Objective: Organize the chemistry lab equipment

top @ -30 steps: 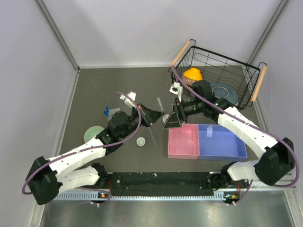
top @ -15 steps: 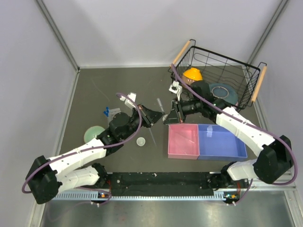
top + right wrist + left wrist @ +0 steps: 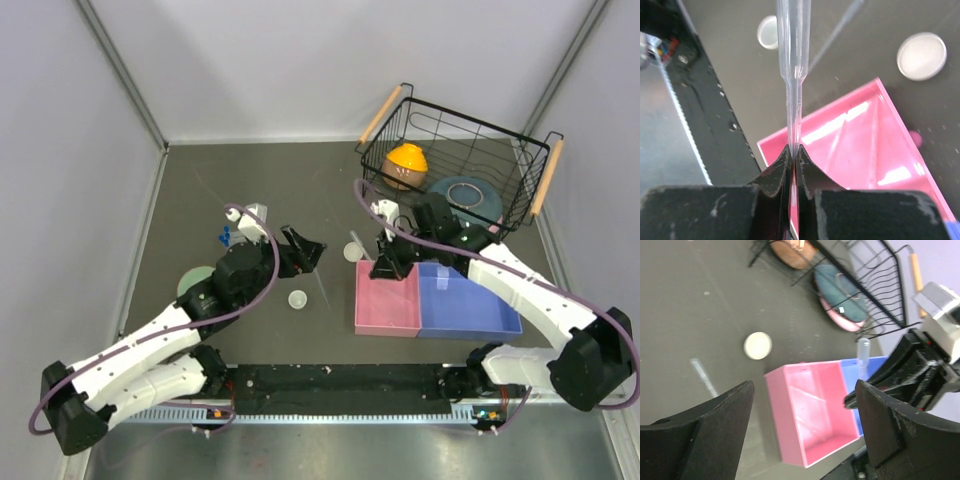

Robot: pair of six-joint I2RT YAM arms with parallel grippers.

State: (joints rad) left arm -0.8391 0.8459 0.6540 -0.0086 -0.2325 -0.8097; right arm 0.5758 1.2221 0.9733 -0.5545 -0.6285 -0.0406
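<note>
My right gripper (image 3: 384, 268) is shut on a thin clear pipette (image 3: 793, 60), pinched low on its stem over the far edge of the pink bin (image 3: 388, 305). The same pipette (image 3: 862, 351) shows in the left wrist view, sticking up from the right fingers. My left gripper (image 3: 308, 250) hangs open and empty to the left of the bin, its fingers (image 3: 705, 435) spread wide. Two small white dishes (image 3: 297, 299) (image 3: 352, 251) and another pipette (image 3: 320, 290) lie on the table between the arms. Blue-capped tubes (image 3: 225, 237) lie further left.
A blue bin (image 3: 468, 300) adjoins the pink one on its right. The wire basket (image 3: 520, 165) at the back right holds an orange bowl (image 3: 406, 162) and teal and pink plates (image 3: 465, 192). A pale green bowl (image 3: 195, 282) sits by the left arm.
The left gripper let go of the pipette, opened and drew back to the left. The right gripper shut on that pipette and carried it nearer, over the pink bin.
</note>
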